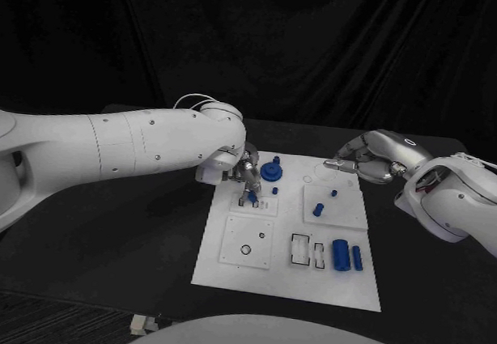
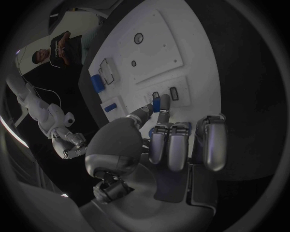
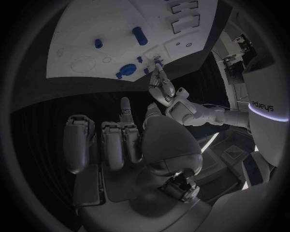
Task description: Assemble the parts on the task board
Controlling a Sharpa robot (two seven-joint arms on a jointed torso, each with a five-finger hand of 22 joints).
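- You have the white rectangular task board (image 1: 289, 285) lying flat in the middle of the black table (image 1: 103, 232).
- Your left hand (image 1: 239, 171) reaches over the board's far left part. In the left wrist view its thumb and one finger pinch a small blue peg-shaped part (image 2: 156, 104), held just above or at a small slotted white block (image 2: 166, 94); you cannot tell whether the peg touches the slot. The other fingers (image 2: 170, 145) are curled side by side.
- Your right hand (image 1: 361, 161) hovers at the board's far right corner, apart from the parts. In the right wrist view its fingers (image 3: 113, 142) are bent inward and nothing is seen in them.
- A blue round gear-like part (image 1: 272, 172) sits at the far edge of the board, just beside the left hand's fingers.
- Two small blue studs (image 1: 320, 209) stand on the square white plate at the board's right-centre.
- A large blue cylinder (image 1: 340, 254) and a slimmer blue cylinder (image 1: 357, 258) lie side by side near the board's right edge, beside two rectangular cut-outs (image 1: 299, 250).
- A square white plate with a small ring hole (image 1: 247, 247) occupies the near left of the board.
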